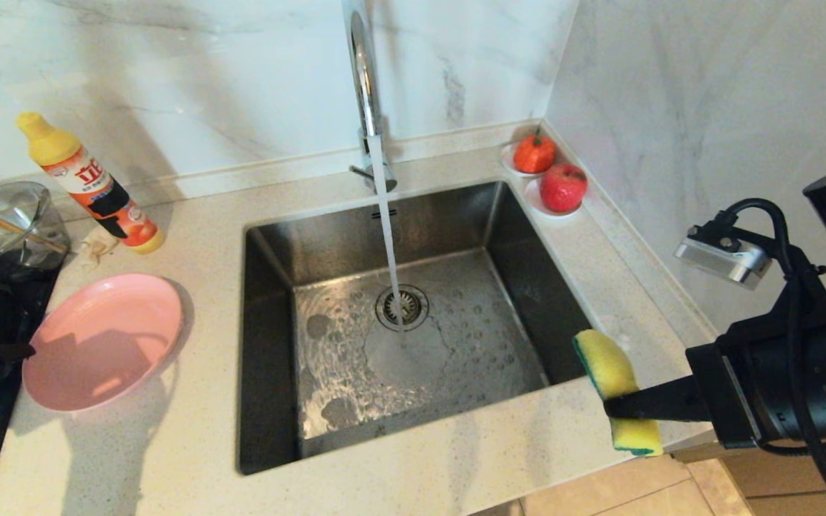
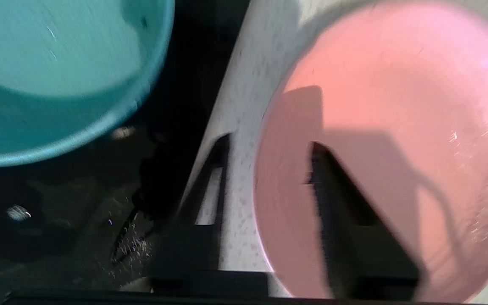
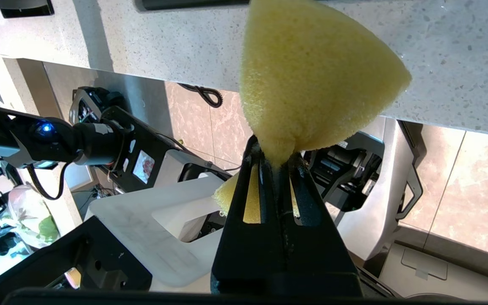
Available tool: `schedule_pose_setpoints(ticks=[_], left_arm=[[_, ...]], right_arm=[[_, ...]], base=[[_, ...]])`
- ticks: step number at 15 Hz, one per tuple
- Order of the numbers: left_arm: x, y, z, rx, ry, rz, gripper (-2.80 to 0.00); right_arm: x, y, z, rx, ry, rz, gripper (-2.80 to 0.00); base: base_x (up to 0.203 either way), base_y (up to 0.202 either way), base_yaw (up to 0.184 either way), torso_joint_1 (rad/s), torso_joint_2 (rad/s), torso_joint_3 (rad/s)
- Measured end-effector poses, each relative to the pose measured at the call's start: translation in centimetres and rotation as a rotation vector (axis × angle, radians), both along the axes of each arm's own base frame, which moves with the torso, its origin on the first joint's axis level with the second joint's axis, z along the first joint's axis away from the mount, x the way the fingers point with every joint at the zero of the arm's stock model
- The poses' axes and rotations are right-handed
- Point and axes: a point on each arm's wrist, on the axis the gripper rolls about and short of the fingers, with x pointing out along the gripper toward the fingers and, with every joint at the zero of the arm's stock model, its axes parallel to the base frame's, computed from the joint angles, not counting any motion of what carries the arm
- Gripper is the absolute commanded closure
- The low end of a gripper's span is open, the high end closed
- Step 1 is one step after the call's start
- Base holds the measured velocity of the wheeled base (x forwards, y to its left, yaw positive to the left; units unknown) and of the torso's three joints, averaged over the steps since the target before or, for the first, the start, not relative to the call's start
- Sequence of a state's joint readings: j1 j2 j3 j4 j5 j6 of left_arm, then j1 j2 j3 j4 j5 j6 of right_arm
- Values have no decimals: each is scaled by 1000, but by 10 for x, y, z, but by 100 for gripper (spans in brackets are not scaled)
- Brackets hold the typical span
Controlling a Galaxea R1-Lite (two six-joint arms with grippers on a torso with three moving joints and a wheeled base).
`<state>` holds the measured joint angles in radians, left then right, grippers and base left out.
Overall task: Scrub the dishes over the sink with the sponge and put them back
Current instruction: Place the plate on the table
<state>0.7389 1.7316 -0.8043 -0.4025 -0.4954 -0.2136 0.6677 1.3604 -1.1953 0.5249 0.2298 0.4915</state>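
Right gripper [image 1: 624,410] is seen closest, lower right of the head view, clamped tight on the sponge [image 1: 617,390], which is pinched in the middle and held just past the front right corner of the sink [image 1: 269,344]. Water is being run from the tap [image 1: 366,79] onto the drain. Over at the left edge, the pink plate [image 1: 101,342] is lying flat on the counter [image 1: 413,466], and the left gripper [image 2: 265,169] is spread open with its fingers straddling the plate's rim, nothing gripped yet. Teal bowl [image 2: 53,76] is parked beside it on the dark stovetop. So scrubbing looks not started: no dish has been lifted over the basin, and both still need washing and returning. Left arm is mostly cut off in the head view, and the bowl is barely visible there
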Motion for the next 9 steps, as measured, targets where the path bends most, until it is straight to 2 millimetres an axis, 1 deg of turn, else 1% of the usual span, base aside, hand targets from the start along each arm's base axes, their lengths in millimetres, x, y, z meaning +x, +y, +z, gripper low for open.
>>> schedule_pose_setpoints(ticks=[2, 4, 5, 7, 9], left_arm=[[-1, -1, 10, 14, -39, 6, -280], [-5, -5, 28, 22, -89, 18, -280], [-8, -7, 40, 26, -117, 22, 0], [-11, -18, 71, 45, -171, 6, 0], [-3, -39, 93, 50, -180, -68, 0]], right_arm=[[0, 0, -1, -2, 3, -1, 0], [-1, -1, -1, -2, 4, -1, 0], [-1, -1, -2, -5, 6, -2, 0], [-1, -1, -3, -7, 8, -2, 0], [-1, -2, -1, -6, -2, -7, 0]], base=[[0, 0, 0, 0, 0, 0], [0, 0, 0, 0, 0, 0], [0, 0, 0, 0, 0, 0], [0, 0, 0, 0, 0, 0], [0, 0, 0, 0, 0, 0]])
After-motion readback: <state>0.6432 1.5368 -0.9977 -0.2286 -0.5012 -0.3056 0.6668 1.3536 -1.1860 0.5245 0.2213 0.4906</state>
